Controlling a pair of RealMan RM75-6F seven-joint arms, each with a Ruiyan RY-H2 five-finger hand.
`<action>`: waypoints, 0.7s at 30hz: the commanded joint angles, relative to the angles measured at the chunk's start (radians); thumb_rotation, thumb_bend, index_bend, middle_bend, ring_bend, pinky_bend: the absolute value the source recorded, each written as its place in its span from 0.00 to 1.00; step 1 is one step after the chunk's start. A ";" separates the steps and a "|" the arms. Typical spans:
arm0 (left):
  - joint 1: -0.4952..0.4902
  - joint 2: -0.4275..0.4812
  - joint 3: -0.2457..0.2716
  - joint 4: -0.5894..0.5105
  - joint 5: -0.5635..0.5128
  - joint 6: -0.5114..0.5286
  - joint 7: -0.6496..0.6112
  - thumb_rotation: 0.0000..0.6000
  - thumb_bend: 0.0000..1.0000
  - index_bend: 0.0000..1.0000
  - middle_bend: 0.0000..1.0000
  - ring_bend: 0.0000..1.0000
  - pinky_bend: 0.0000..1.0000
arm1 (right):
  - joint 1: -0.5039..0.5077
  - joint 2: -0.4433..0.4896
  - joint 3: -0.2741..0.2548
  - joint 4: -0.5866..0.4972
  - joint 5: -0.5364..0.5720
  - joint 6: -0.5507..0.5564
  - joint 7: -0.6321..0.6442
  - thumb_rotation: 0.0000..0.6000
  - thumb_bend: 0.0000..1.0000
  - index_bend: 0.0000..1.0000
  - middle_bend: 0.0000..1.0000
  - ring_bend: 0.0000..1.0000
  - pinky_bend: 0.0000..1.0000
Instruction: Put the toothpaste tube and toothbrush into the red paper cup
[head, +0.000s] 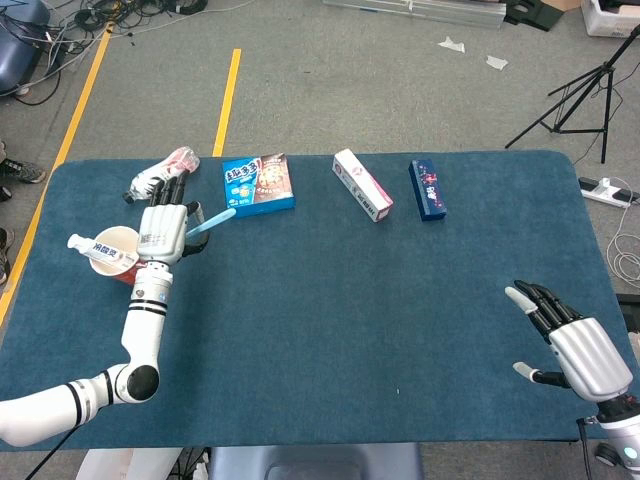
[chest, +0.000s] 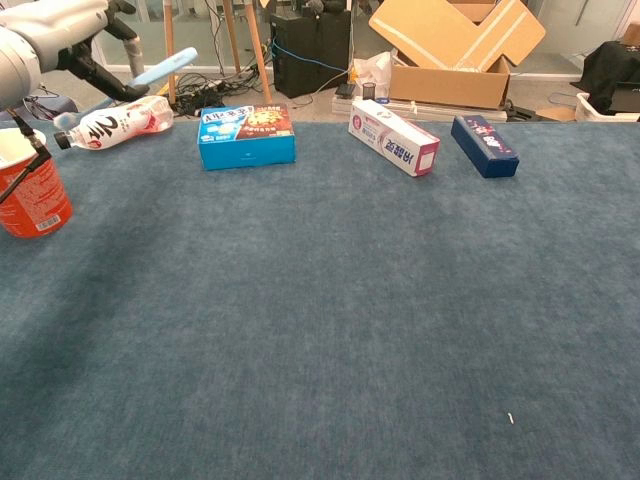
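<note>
The red paper cup (head: 128, 262) (chest: 30, 190) stands upright at the table's left side with the white toothpaste tube (head: 92, 245) sticking out of it. My left hand (head: 162, 232) (chest: 60, 25) is raised just right of the cup and holds the light blue toothbrush (head: 212, 220) (chest: 160, 68), whose end points up and to the right. My right hand (head: 575, 350) hovers open at the table's near right corner, fingers spread, holding nothing.
Along the far side lie a plastic bottle (head: 160, 175) (chest: 110, 123), a blue snack box (head: 258, 184) (chest: 246, 135), a white toothpaste carton (head: 362, 185) (chest: 393, 136) and a dark blue box (head: 427, 189) (chest: 483, 145). A tripod (head: 590, 90) stands beyond the far right corner.
</note>
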 joint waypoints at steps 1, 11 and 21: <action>0.015 0.013 -0.031 0.002 0.003 0.030 -0.052 1.00 0.35 0.61 0.00 0.00 0.00 | 0.002 0.008 -0.002 -0.013 -0.010 0.002 -0.006 1.00 0.00 0.09 0.10 0.11 0.43; 0.065 0.049 -0.063 0.032 0.000 0.028 -0.196 1.00 0.35 0.61 0.00 0.00 0.00 | 0.010 0.010 -0.003 -0.034 -0.012 -0.017 -0.033 1.00 0.00 0.09 0.10 0.11 0.43; 0.121 0.076 -0.057 0.077 -0.001 -0.011 -0.324 1.00 0.35 0.62 0.00 0.00 0.00 | 0.017 0.000 -0.003 -0.045 -0.003 -0.040 -0.057 1.00 0.00 0.09 0.10 0.11 0.43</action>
